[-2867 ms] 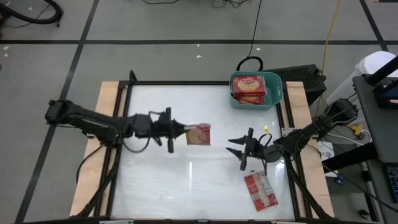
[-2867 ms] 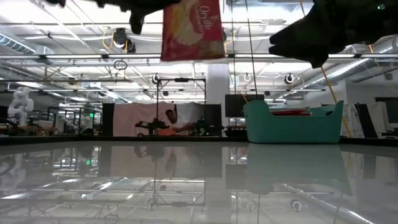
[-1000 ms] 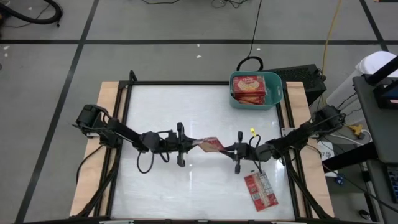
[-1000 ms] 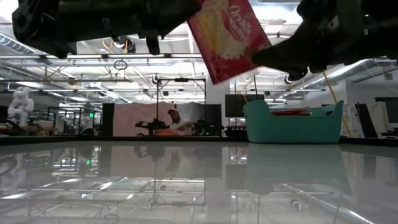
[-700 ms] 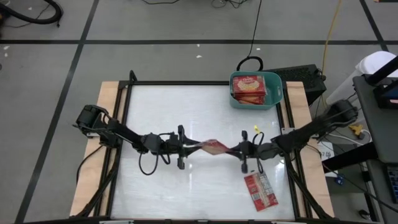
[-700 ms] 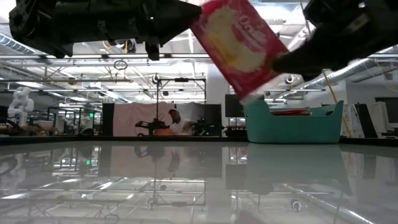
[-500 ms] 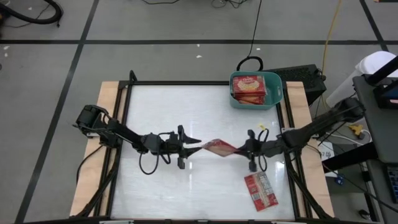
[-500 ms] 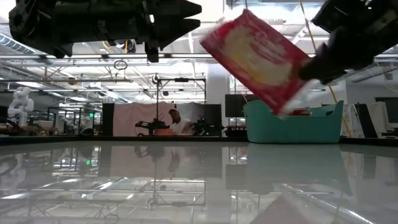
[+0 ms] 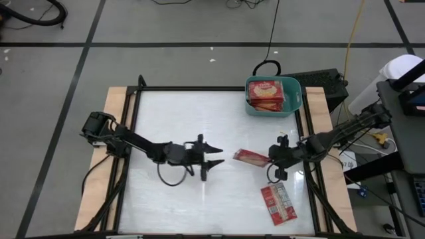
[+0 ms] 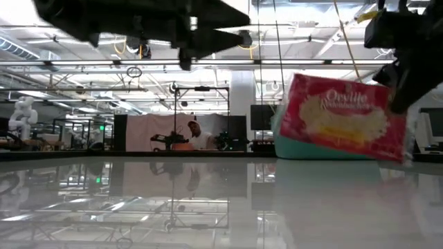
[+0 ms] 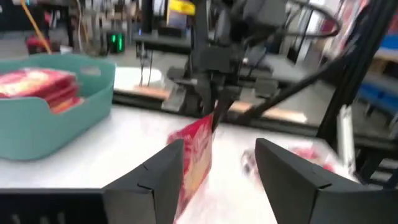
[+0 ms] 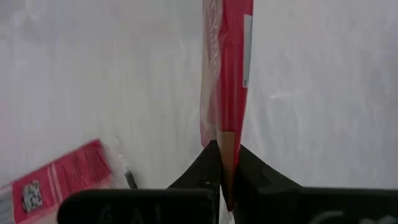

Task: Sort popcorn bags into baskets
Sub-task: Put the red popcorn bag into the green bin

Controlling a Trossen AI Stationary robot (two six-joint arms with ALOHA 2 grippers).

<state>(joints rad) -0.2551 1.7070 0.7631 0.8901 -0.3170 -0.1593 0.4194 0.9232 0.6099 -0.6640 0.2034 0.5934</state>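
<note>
Handed-over bag (image 9: 251, 157), 2 outside 1 basket (image 9: 272, 106)

A glossy white worktop (image 9: 186, 119) with pale wooden side boards sits on a grey floor (image 9: 166, 63) crossed by dark tape lines. At two o'clock of the worktop a black box (image 9: 327, 85) stands on the floor. Across the room, bright ceiling lights (image 10: 83, 66) run over pipes and rails, a person (image 10: 190, 131) sits at a far bench, and a white humanoid figure (image 10: 21, 114) stands at nine o'clock.
</note>
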